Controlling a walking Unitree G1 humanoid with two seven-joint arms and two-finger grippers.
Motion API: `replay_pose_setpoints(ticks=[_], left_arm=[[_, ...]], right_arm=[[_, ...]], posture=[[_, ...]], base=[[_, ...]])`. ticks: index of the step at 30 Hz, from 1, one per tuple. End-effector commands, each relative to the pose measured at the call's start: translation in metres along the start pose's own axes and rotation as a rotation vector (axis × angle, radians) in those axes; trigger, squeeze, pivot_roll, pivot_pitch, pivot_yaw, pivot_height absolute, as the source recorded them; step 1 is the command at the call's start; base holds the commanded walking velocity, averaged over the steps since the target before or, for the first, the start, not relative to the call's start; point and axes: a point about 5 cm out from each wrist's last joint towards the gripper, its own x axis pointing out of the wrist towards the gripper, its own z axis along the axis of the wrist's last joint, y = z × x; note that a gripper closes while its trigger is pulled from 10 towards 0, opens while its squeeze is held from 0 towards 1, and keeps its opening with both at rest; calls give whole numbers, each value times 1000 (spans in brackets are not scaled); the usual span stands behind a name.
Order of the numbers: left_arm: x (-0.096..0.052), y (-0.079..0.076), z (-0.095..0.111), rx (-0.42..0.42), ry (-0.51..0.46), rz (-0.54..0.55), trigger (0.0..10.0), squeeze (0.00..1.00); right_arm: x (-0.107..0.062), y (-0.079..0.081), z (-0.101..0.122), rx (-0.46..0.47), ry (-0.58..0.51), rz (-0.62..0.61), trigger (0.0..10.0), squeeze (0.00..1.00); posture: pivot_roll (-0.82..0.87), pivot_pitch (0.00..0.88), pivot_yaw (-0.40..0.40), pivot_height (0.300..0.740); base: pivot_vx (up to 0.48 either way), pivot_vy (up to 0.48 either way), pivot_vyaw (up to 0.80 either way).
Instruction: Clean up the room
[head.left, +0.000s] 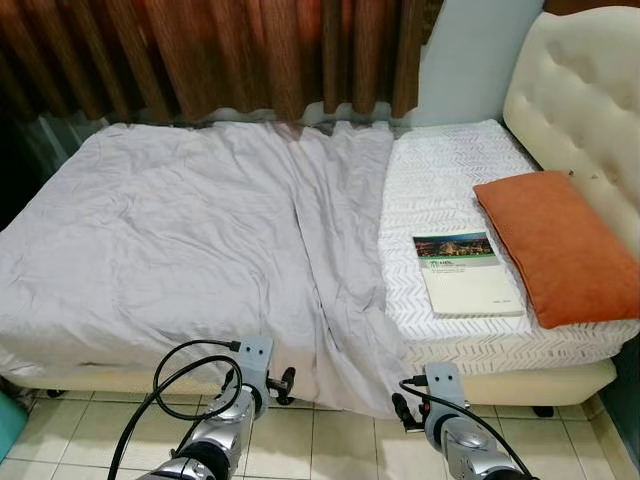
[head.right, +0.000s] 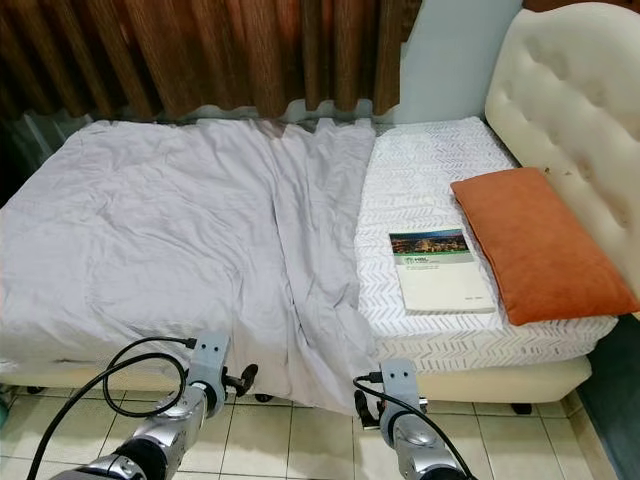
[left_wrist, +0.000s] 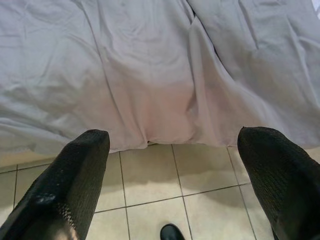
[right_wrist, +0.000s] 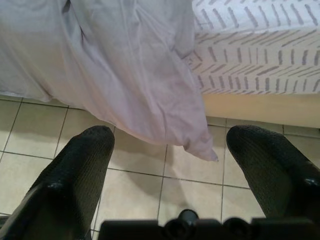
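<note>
Two grippers, left gripper (left_wrist: 172, 160) and right gripper (right_wrist: 170, 155), jaws open, empty, poised low at 6 o'clock before bed (head.left: 520, 385). Grey sheet (head.left: 200, 240) rumpled, corner drooping floorward; book (head.left: 465, 272) at 3 o'clock beside orange pillow (head.left: 555, 245), likely needing tidying.

Matt, creased cloth blanket (head.left: 190, 240), glossy paper book (head.left: 465, 272), tufted leather-like headboard (head.left: 585, 100), glossy floor tiles (right_wrist: 150, 185).
</note>
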Motion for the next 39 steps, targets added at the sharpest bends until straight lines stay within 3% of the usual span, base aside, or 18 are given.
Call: replay_pose_setpoints(ticks=[1,12,13,14,15,16,17,32,37,39], left_arm=[[7,8,27,3,-6,36,10000,0],[7,8,27,3,-6,36,10000,0],[3,16,14,-13,34,65,10000,0],[-13,26,-38,-74,176,112,10000,0],[-27,31,-72,-115,273,142,10000,0],[-27,31,-72,-115,273,142,10000,0],[-41,33,-100,-171,349,170,10000,0],[-38,25,-96,-158,333,143,10000,0],[-35,28,-89,-141,311,138,10000,0],[-32,26,-82,-96,267,108,10000,0]], right_arm=[[1,3,0,-3,6,3,10000,0],[1,3,0,-3,6,3,10000,0],[-1,0,-8,-19,38,-2,10000,0],[-7,-3,-29,-81,124,25,10000,0],[-12,-5,-43,-123,182,46,10000,0],[-12,-5,-43,-123,182,46,10000,0],[-16,-5,-54,-159,226,73,10000,0],[-16,-5,-54,-199,228,86,10000,0],[-14,-7,-49,-170,190,65,10000,0],[-14,-8,-44,-140,153,54,10000,0]], posture=[[-86,0,77,740],[-86,0,77,740],[-86,0,77,740],[-13,0,11,740],[-9,0,10,740],[-9,0,10,740],[-8,0,10,740],[-6,0,9,740],[-8,0,13,740],[-8,0,13,740]], base=[[0,0,0],[0,0,0],[0,0,0],[0,0,0],[0,0,0],[0,0,0],[0,0,0],[0,0,0],[0,0,0],[0,0,0]])
